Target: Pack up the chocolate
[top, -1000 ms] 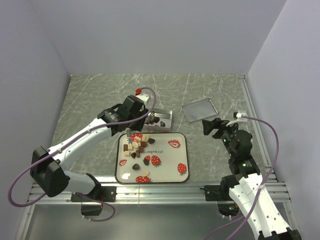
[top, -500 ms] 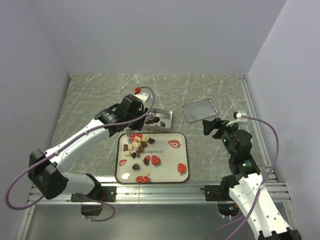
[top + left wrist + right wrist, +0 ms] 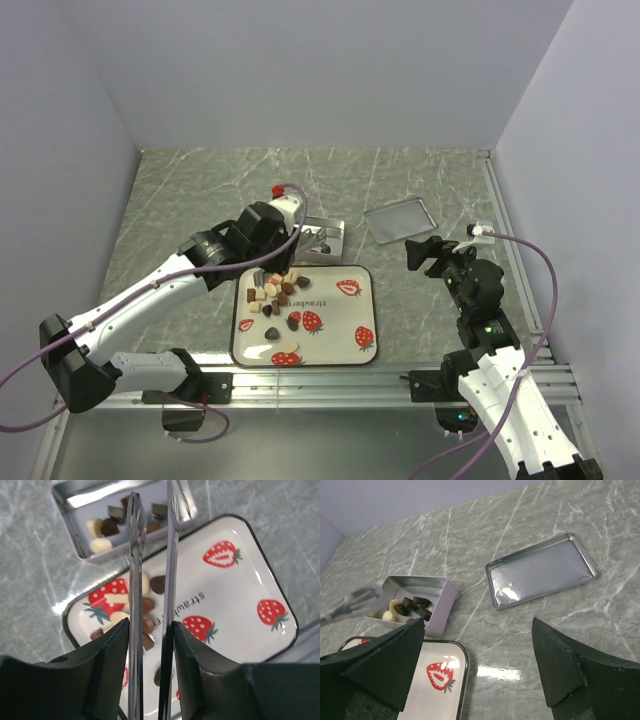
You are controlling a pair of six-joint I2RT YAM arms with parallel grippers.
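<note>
Small dark, light-brown and cream chocolate pieces (image 3: 275, 292) lie bunched on the left part of a white strawberry-print tray (image 3: 345, 340). More chocolate (image 3: 107, 527) sits in an open metal tin (image 3: 335, 228) just beyond the tray. My left gripper (image 3: 150, 625) is shut on a pair of metal tongs (image 3: 134, 555). The tongs reach over the tray's pieces to the tin, their tips slightly apart with nothing seen between them. My right gripper (image 3: 425, 252) hangs open to the right of the tray, over bare table, holding nothing.
The tin's flat lid (image 3: 399, 218) lies on the marble table at the back right, beyond my right gripper. White walls close in the table on three sides. A metal rail (image 3: 510, 240) runs along the right edge.
The left arm has drawn back a little toward the near side, its elbow dropping to the left, the tongs still pointing at the tin. The right arm has not moved.
</note>
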